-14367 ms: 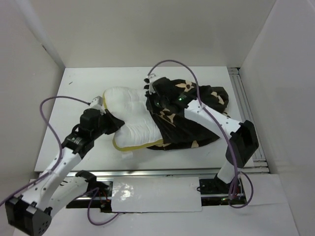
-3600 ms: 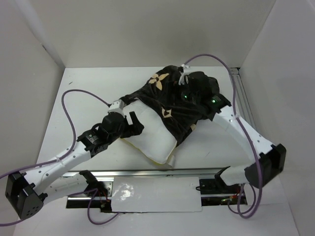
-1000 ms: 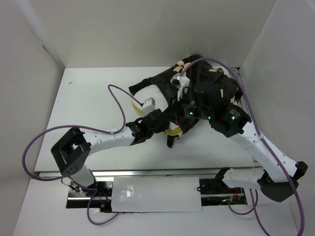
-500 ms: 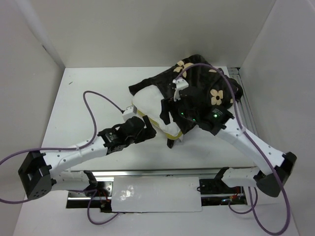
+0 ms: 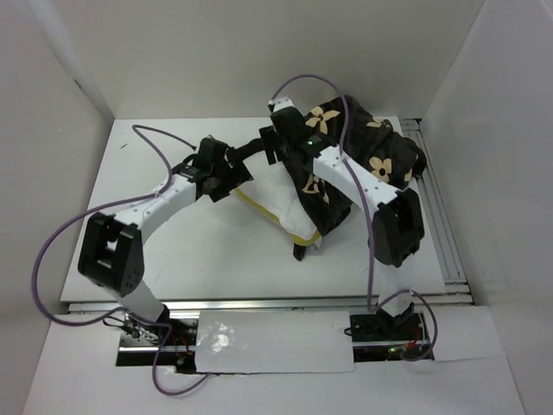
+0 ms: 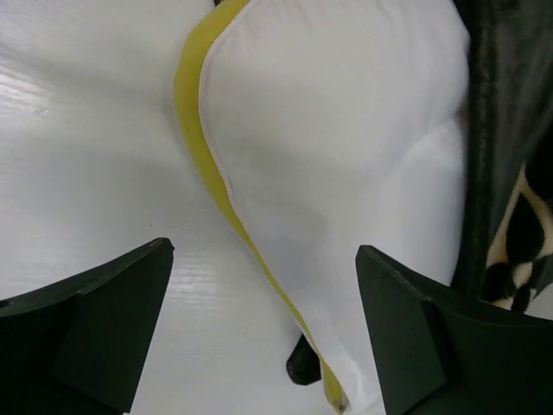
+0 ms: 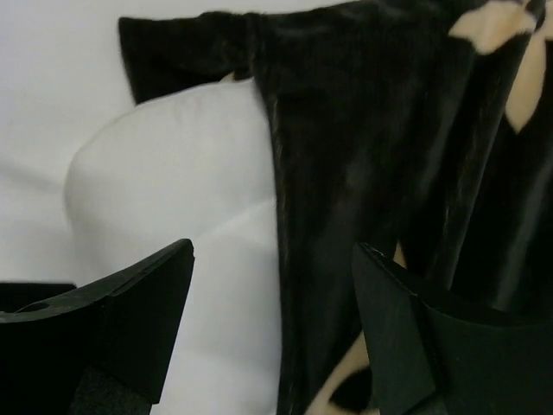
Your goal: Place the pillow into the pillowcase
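Note:
The white pillow [image 5: 278, 197] with its yellow edge trim [image 5: 259, 210] lies mid-table, its right part inside the dark flower-printed pillowcase [image 5: 367, 169]. My left gripper [image 5: 235, 173] hovers at the pillow's left edge, open. In the left wrist view its gripper [image 6: 263, 259] stands wide over the trim [image 6: 197, 147] and pillow [image 6: 346, 147], gripping nothing. My right gripper [image 5: 266, 149] is at the pillow's far corner, open. In the right wrist view its gripper [image 7: 272, 251] straddles the pillowcase's [image 7: 363, 130] mouth edge beside the pillow [image 7: 173, 190], holding nothing.
The white table [image 5: 147, 233] is walled in on three sides. An aluminium rail [image 5: 432, 199] runs along its right edge. Purple cables [image 5: 164, 143] arc above both arms. A dark corner of the pillowcase [image 5: 302, 251] pokes out under the pillow's near tip.
Both grippers have opened and let go. The left arm swung from the near side to the pillow's far left; the right arm drew back to the far corner. More pillow shows.

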Robot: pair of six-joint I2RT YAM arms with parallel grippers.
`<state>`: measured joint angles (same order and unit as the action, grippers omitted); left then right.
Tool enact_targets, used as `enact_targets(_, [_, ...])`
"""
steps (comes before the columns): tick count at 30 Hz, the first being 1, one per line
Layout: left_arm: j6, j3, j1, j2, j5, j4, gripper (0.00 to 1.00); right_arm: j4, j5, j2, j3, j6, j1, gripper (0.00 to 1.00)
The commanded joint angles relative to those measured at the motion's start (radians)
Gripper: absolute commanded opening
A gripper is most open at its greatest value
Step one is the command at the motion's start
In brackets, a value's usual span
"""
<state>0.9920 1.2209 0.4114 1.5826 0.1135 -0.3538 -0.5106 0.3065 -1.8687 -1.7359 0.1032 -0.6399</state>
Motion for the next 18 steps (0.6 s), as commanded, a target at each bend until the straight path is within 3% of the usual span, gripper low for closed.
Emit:
enact_targets(1, [-0.049, 0.072, -0.049, 0.108, -0.179, 0.048, 1.00, 0.044, 0.057, -0.154, -0.184, -0.109, 0.028, 0.79])
enact_targets(4, [-0.058, 0.092, -0.071, 0.200, -0.309, 0.108, 1.00, 0.000, 0.057, -0.283, -0.307, -0.192, 0.039, 0.74])
enact_targets(10, [-0.058, 0.121, -0.080, 0.315, -0.354, 0.180, 1.00, -0.055, 0.066, -0.405, -0.387, -0.227, 0.057, 0.66])
enact_targets(12, [-0.049, 0.121, -0.080, 0.353, -0.382, 0.194, 0.92, -0.055, 0.123, -0.428, -0.387, -0.212, 0.057, 0.55])
enact_targets(13, [-0.049, 0.121, -0.089, 0.365, -0.399, 0.203, 0.76, -0.069, 0.146, -0.443, -0.399, -0.212, 0.057, 0.50])
enact_targets(16, [-0.039, 0.112, -0.102, 0.395, -0.459, 0.237, 0.44, -0.069, 0.256, -0.455, -0.409, -0.203, 0.066, 0.48])
enact_targets(17, [-0.039, 0.112, -0.111, 0.407, -0.468, 0.251, 0.17, -0.057, 0.290, -0.455, -0.409, -0.191, 0.066, 0.41])
enact_targets(18, [-0.039, 0.112, -0.111, 0.407, -0.468, 0.251, 0.05, -0.057, 0.314, -0.455, -0.409, -0.191, 0.066, 0.36])
